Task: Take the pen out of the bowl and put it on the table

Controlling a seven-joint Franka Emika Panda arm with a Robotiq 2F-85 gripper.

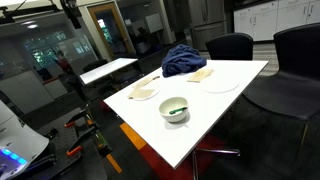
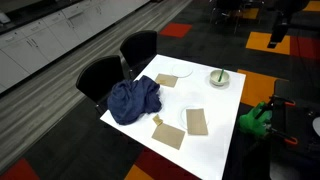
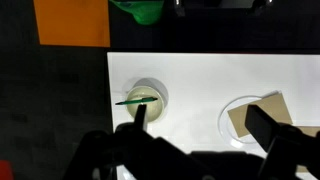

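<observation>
Hand (image 3: 205, 128) is spread wide in wrist view, nothing btwn the fingers (image 3: 138, 116). It hangs above the desk (image 3: 200, 75); I can't tell how high.

At abt 10 o'clock from the hand sits the bowl (image 3: 147, 97), w/ the pen (image 3: 133, 100) inside. The pen lies across the bowl, one end poking past the rim toward 9 o'clock. One finger overlaps the bowl's near edge in that view.

At abt 3 o'clock is a plate (image 3: 232, 112) w/ a brown napkin (image 3: 262, 110) on it, partly hidden by the other finger. Off the desk, at 12 o'clock, there's a green object (image 3: 140, 10); at 11 o'clock, an orange floor patch (image 3: 70, 22).

In an exterior view the bowl (image 1: 175, 110) stands near the desk (image 1: 200, 128) front edge, pen (image 1: 172, 112) visible in it. A plate w/ a brown napkin is at 10 o'clock of the bowl, apart from it. A blue cloth (image 1: 183, 60) is heaped at 12 o'clock by the far edge, black chairs (image 1: 230, 45) behind. Nothing sits directly over the bowl in either exterior view.
</observation>
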